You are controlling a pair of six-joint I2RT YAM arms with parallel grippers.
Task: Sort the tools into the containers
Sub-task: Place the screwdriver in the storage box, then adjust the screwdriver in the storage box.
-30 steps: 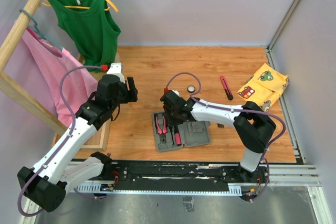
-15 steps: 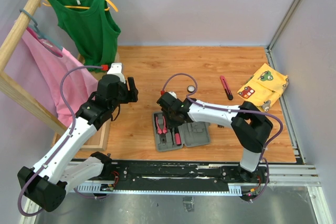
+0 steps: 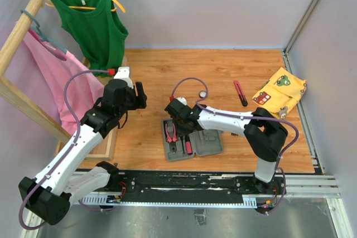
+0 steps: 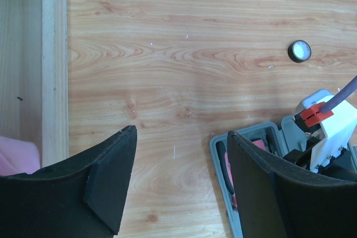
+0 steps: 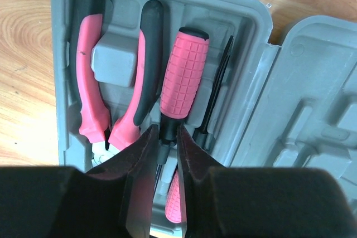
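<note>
My right pincer (image 5: pixel 166 137) is nearly closed and pinches the black neck of the screwdriver (image 5: pixel 184 71). One finger (image 5: pixel 139 165) sits on each side of the neck. The screwdriver's pink ribbed handle points away from the fingertips and lies in a slot of the open grey case (image 5: pixel 60 54). Just to the left of the pinched tool, in the same half of the case, lie the pliers (image 5: pixel 89 87). Their pink and black handles run straight ahead of the pincer and straddle a grey block. Touching the other side of the pink handle is a thin black rod (image 5: pixel 216 90), also in the tray. Further right of the fingers, the lid (image 5: pixel 312 98) lies folded flat, showing its moulded slots. Some pink shows low between my fingers, but I cannot tell what it is.

Beyond this pincer, up the table (image 3: pixel 162 71) and a little to the right, the round black and white disc (image 3: pixel 203 94) lies alone on the wood. The pink and black cutter (image 3: pixel 240 92) is further right, well apart from the case. Past it, a yellow patterned cloth (image 3: pixel 280 90) is bunched near the wall.

My left pincer (image 4: pixel 178 182) hangs over bare wood with its jaws spread wide and nothing between them. It is well to the left of the case, whose corner shows off its right finger (image 4: pixel 279 188).
</note>
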